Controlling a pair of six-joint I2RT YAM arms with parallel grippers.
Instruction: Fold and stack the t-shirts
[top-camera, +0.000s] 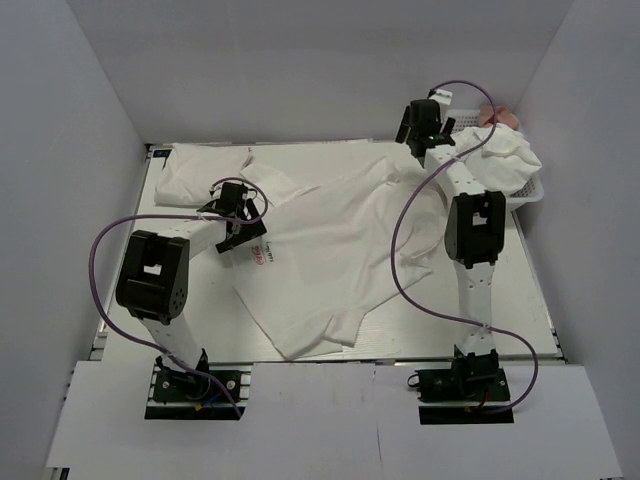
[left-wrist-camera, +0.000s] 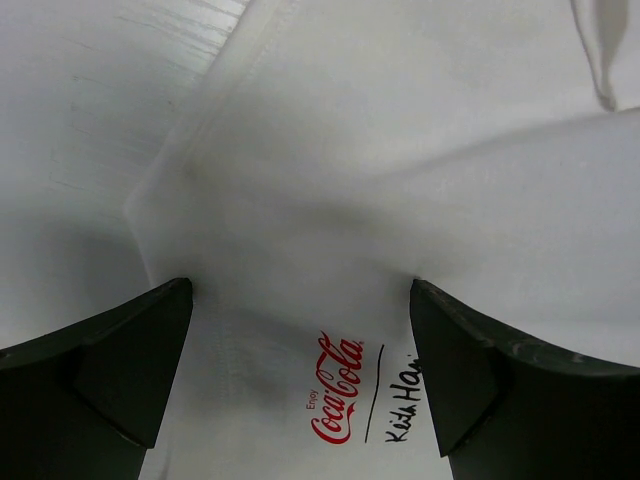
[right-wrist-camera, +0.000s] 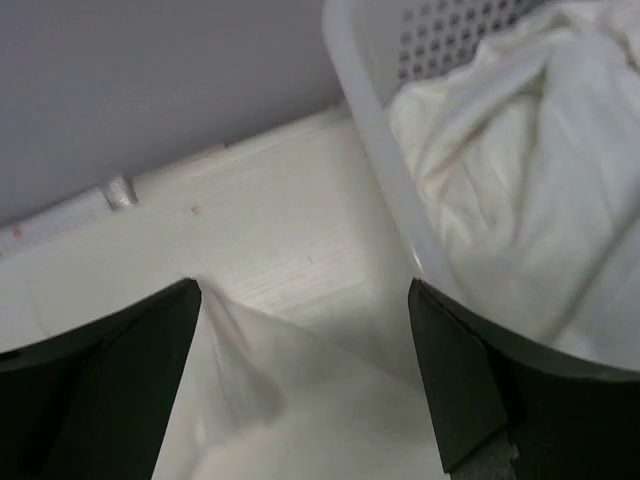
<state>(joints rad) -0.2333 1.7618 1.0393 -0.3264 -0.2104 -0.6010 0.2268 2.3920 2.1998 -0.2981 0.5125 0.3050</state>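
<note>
T-shirt (top-camera: 330, 250) spread on table (top-camera: 515, 290) | left jaws open | right jaws open

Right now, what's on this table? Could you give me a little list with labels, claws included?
Spread shirt: white, lying unfolded mid-table
Logo print: red script on the spread shirt
Second shirt: white, far left corner
Basket: white plastic, far right
Crumpled shirts: white, heaped in the basket
Left claw: open, over the spread shirt by the logo
Right claw: open, over shirt fabric beside the basket
</note>
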